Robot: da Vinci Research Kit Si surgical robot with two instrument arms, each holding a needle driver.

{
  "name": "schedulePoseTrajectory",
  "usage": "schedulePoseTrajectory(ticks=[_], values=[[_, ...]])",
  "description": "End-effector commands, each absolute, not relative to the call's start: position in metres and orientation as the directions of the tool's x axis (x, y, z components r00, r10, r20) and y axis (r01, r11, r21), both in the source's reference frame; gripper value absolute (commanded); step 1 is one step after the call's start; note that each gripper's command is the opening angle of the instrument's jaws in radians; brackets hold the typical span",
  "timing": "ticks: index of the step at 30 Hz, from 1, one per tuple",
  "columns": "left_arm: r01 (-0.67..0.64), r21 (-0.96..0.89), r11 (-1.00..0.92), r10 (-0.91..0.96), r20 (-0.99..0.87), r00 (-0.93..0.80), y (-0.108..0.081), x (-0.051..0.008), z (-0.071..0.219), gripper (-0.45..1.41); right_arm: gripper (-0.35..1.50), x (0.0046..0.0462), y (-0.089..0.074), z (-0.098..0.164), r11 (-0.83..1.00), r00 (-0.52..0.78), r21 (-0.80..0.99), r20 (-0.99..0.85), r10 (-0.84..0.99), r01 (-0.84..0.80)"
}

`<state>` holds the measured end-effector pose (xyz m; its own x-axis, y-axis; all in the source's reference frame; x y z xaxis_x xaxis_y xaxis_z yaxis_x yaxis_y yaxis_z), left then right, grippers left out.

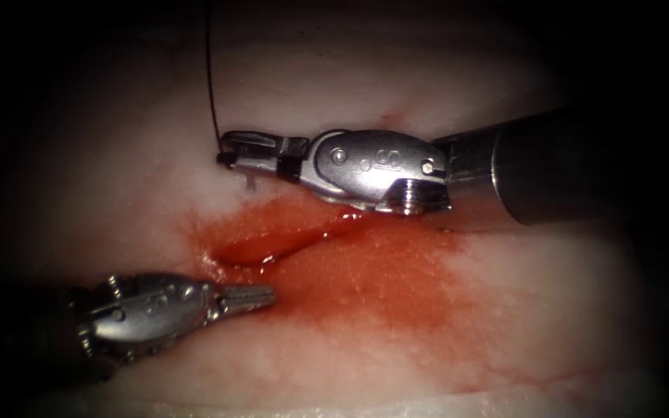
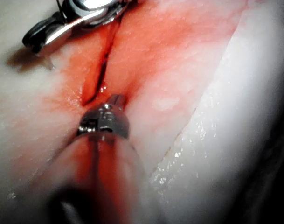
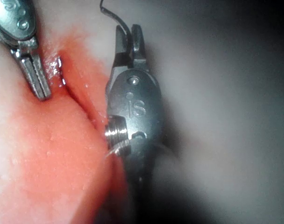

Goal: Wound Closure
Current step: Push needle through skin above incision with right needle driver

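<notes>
Pork-belly tissue (image 1: 396, 70) with its cut (image 1: 272, 251) as the landmark, ringed by red fluid (image 1: 396, 286). The right tool (image 1: 228, 155) lay above the cut's upper edge, over pale tissue, its jaws clamped, a dark thread (image 1: 210, 70) rising from the tips and away from the cut; the same grip appeared in the right wrist view (image 3: 128, 35). The left tool (image 1: 261, 294) rested just below the cut's lower end, jaws together and holding nothing, its tip close to the cut's edge in the left wrist view (image 2: 114, 100). The needle could not be made out near the cut. Between the two tools the cut lay uncovered, and bare pale tissue stretched beyond the fluid's margin.
</notes>
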<state>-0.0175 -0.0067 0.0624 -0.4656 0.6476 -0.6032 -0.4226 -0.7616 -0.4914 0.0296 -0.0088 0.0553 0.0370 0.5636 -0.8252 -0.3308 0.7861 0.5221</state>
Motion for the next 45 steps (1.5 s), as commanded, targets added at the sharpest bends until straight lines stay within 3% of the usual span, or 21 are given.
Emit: schedulePoseTrajectory(ticks=[1,7,15,21,32,45], values=[[-0.422,-0.492,-0.762,0.647,-0.603,-0.466,-0.0069,-0.0180,0.0630,-0.28,-0.35,0.0305,-0.0089,0.0553,0.755,0.022,0.561,-0.798,0.602,-0.339],[-0.421,-0.492,-0.762,0.647,-0.602,-0.468,-0.0069,-0.0180,0.0629,-0.27,-0.35,0.0308,-0.0088,0.0554,0.508,-0.031,0.776,-0.558,0.829,-0.373],[-0.419,-0.493,-0.763,0.646,-0.598,-0.473,-0.0071,-0.0178,0.0628,-0.27,-0.35,0.0314,-0.0091,0.0554,0.355,-0.053,0.878,-0.390,0.919,-0.320],[-0.415,-0.494,-0.764,0.645,-0.599,-0.474,-0.0071,-0.0175,0.0627,-0.27,-0.35,0.0327,-0.0101,0.0557,0.230,-0.009,0.956,-0.235,0.972,-0.183],[-0.411,-0.496,-0.765,0.644,-0.600,-0.475,-0.0071,-0.0172,0.0627,-0.27,-0.35,0.0332,-0.0118,0.0556,0.056,0.069,0.991,-0.047,0.997,-0.125],[-0.405,-0.498,-0.767,0.642,-0.601,-0.476,-0.0072,-0.0167,0.0626,-0.27,-0.35,0.0344,-0.0134,0.0554,-0.044,0.105,0.999,0.044,0.994,-0.001]])
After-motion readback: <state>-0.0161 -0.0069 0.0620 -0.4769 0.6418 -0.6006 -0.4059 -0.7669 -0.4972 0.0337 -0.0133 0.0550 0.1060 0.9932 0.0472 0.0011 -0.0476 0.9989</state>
